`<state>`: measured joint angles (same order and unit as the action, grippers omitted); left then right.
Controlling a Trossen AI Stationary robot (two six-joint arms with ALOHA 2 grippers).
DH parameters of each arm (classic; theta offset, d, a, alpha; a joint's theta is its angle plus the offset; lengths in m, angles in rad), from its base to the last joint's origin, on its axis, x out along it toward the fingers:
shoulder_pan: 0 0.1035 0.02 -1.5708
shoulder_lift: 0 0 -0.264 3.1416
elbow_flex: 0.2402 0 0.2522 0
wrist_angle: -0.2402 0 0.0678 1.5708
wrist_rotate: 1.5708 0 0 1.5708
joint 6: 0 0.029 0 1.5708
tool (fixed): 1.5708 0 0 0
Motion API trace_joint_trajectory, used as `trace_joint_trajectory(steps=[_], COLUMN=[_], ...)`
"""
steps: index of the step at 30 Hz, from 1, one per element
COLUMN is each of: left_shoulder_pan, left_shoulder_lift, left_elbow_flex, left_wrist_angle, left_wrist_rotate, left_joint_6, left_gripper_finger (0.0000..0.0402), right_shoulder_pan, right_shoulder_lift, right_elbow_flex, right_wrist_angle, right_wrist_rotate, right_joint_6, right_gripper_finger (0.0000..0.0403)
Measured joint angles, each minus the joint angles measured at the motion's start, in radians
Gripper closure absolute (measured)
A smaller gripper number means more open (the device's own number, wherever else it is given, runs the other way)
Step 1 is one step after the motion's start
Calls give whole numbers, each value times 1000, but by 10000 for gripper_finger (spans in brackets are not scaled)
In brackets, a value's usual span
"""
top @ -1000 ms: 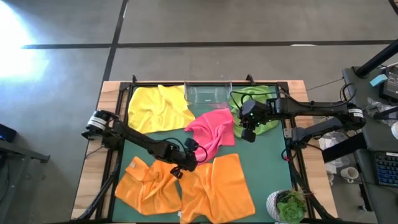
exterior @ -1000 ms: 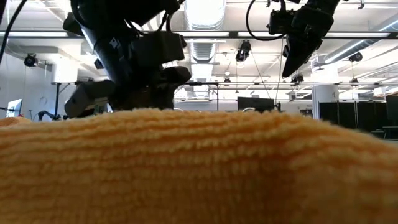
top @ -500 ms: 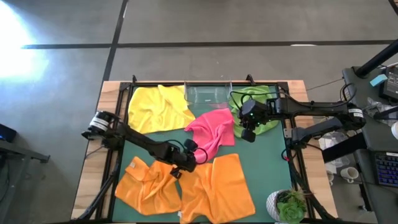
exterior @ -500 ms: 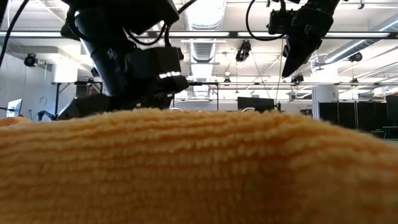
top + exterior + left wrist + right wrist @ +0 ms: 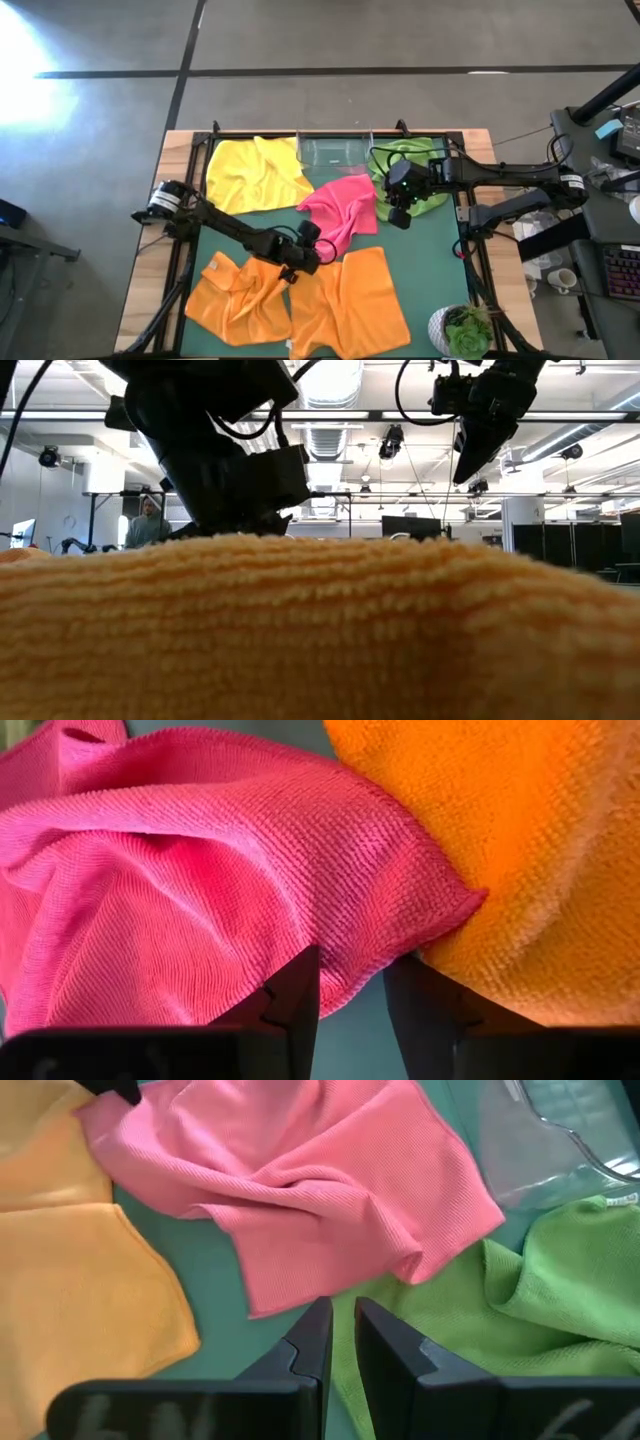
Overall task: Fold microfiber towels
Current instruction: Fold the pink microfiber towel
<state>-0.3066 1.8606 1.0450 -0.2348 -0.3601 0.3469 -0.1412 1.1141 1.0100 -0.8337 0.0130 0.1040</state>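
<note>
since the earlier frame only the left arm is shifting: its wrist is creeping a little further toward the pink towel (image 5: 342, 209), while the right arm is holding its place.

none of the towels is looking folded. the yellow towel (image 5: 255, 172) is lying rumpled at the table's far left, the green towel (image 5: 418, 172) at the far right beside the clear tray (image 5: 333, 150), the pink one bunched in the middle, and two orange towels (image 5: 350, 303) are spreading across the near edge. all five are waiting to be folded.

the left gripper (image 5: 352, 992) is standing partly open, empty, its fingers lining up on the pink towel's corner where that corner is meeting an orange edge. the right gripper (image 5: 340, 1342) is hovering with its fingers nearly together, holding nothing, above the seam between pink and green.

the high view is giving the whole layout, whereas the low view is being blocked by orange cloth and is showing only the arms overhead. only the left wrist view is showing the corner between the fingers.
</note>
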Motion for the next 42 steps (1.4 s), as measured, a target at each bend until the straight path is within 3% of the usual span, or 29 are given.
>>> trace_joint_trajectory(steps=[7,15,27,42], left_shoulder_pan=[0,0,0,0], left_shoulder_lift=[0,0,-49,-112], left_elbow_flex=[3,24,24,22], left_wrist_angle=[-2,-17,-193,-308], left_wrist_rotate=[0,7,9,10], left_joint_6=[-3,-107,-311,-362], left_gripper_finger=[310,395,401,401], right_shoulder_pan=[16,54,61,65], right_shoulder_lift=[0,0,0,2], right_elbow_flex=[-13,-59,-74,-76], right_wrist_angle=[1,6,6,42], right_wrist_rotate=[-149,-152,-152,-144], right_joint_6=[0,-73,-75,-64], right_gripper_finger=[364,364,364,364])
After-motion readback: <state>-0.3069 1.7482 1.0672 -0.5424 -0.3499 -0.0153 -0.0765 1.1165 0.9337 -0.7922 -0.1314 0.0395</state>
